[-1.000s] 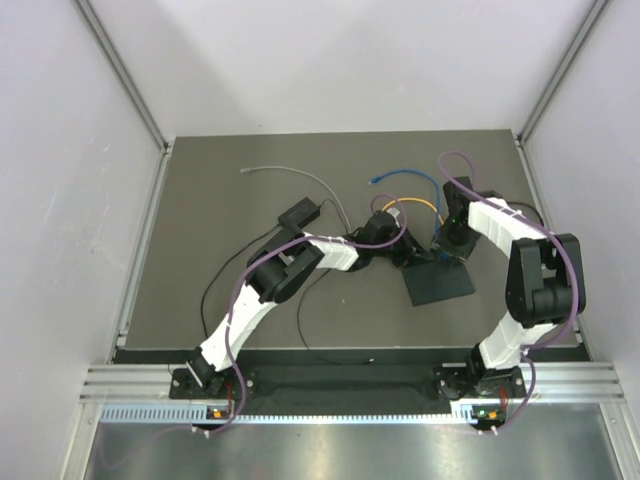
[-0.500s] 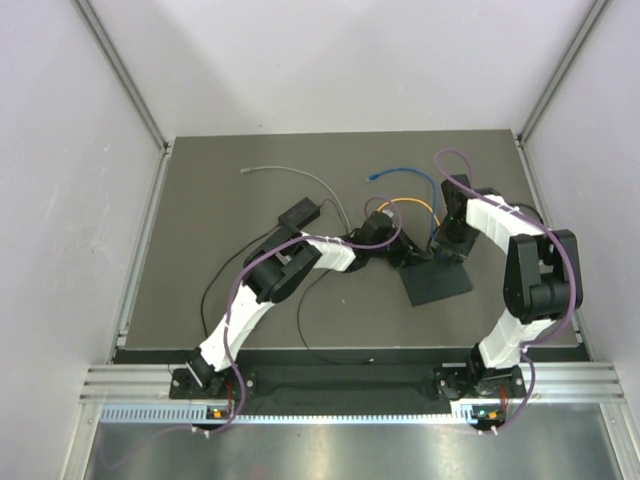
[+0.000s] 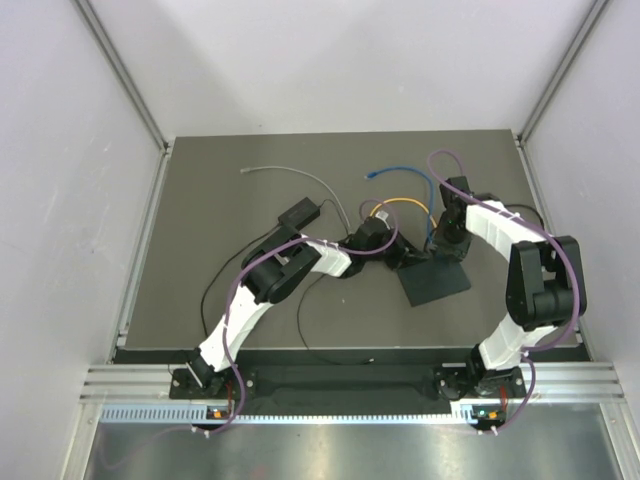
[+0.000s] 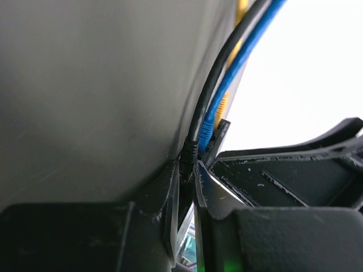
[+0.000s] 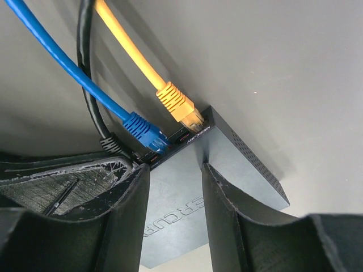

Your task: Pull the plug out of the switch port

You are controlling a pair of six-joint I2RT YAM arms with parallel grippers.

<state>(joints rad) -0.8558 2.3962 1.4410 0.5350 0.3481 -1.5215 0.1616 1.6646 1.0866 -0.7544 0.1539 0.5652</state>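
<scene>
The switch [image 3: 435, 284] is a flat black box on the grey table; in the right wrist view its top [image 5: 176, 221] fills the space between my fingers. A blue plug [image 5: 144, 133], a yellow plug [image 5: 178, 106] and a black plug [image 5: 113, 144] sit in its port edge. My left gripper [image 3: 400, 258] is shut on the black plug [image 4: 190, 152], with the blue plug [image 4: 207, 128] just beyond it. My right gripper [image 5: 174, 170] is open, fingertips resting on the switch's top near the ports; it also shows in the top view [image 3: 446, 250].
A smaller black block [image 3: 299, 213] with a thin black cord lies behind the left arm. A grey cable [image 3: 290, 172] and the loose end of the blue cable [image 3: 375, 178] lie further back. Enclosure walls stand on three sides of the table.
Both grippers and the switch have shifted slightly to the left, and the switch has turned a little. The left gripper keeps its hold on the black plug.
</scene>
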